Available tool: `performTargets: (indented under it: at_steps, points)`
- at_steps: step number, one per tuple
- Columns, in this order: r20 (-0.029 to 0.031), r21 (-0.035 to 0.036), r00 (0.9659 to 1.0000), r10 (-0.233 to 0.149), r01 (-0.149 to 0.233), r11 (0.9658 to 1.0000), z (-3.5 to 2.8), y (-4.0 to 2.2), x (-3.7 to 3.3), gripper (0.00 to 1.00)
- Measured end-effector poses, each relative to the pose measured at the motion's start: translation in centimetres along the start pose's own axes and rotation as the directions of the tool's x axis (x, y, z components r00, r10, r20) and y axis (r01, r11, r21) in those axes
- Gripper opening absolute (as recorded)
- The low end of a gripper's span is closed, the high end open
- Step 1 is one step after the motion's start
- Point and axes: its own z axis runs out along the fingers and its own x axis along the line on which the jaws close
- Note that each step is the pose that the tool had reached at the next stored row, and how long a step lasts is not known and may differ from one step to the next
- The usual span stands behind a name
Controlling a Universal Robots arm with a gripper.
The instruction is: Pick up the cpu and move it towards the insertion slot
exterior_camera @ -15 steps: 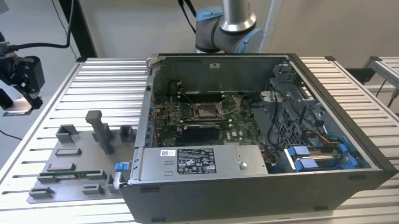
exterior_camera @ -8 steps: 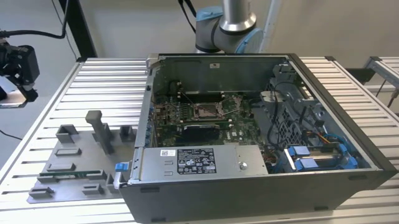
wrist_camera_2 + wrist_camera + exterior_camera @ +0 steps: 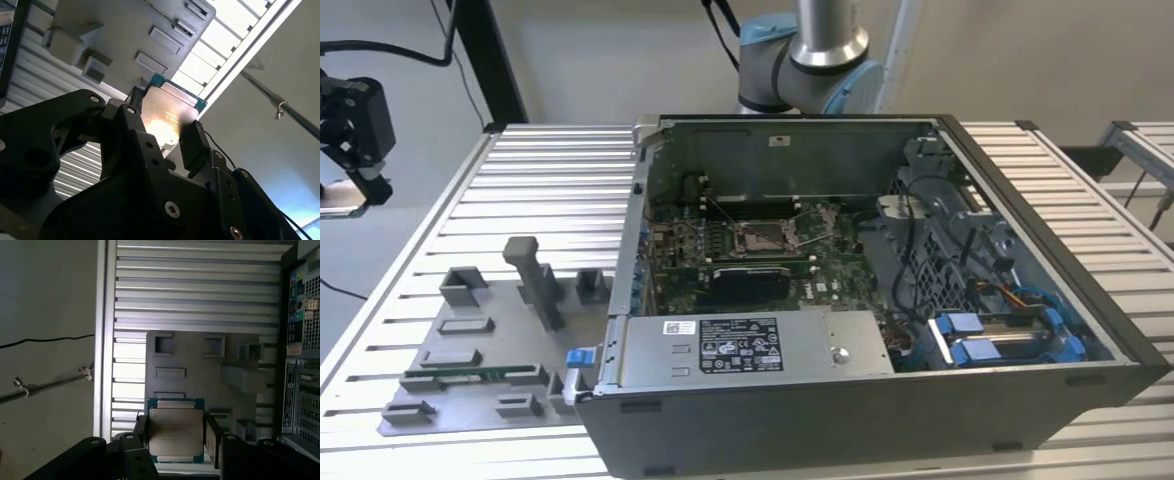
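One open computer case [image 3: 761, 430] is sitting on the slatted table [image 3: 547, 170] in the exterior view, and the socket [image 3: 761, 237] is lying bare on the green board [image 3: 834, 288] inside it, metal frame glinting. Just beside the case, toward the exterior view's left, the grey tray [image 3: 520, 340] is resting with a thin green memory stick [image 3: 474, 376] in it. Over to the second wrist view: the gripper [image 3: 165, 122] is pinching the chip [image 3: 170, 107] by two opposite edges, black fingers [image 3: 192, 142] pressing in from either side, tray recesses showing beyond. First wrist view now: the chip is showing its silvery top, hanging in front of the tray, outside the case.
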Motion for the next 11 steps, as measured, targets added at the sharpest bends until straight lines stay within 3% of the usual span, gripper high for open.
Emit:
performTargets:
  at_steps: [8,11]
  points:
    - [-0.0002,-0.001,1.0,0.0,0.0,1.0,-0.03,0.0,0.0,0.0]
    - [-0.0004,-0.0012,1.0,0.0,0.0,1.0,-0.06,-0.01,-0.5,0.0]
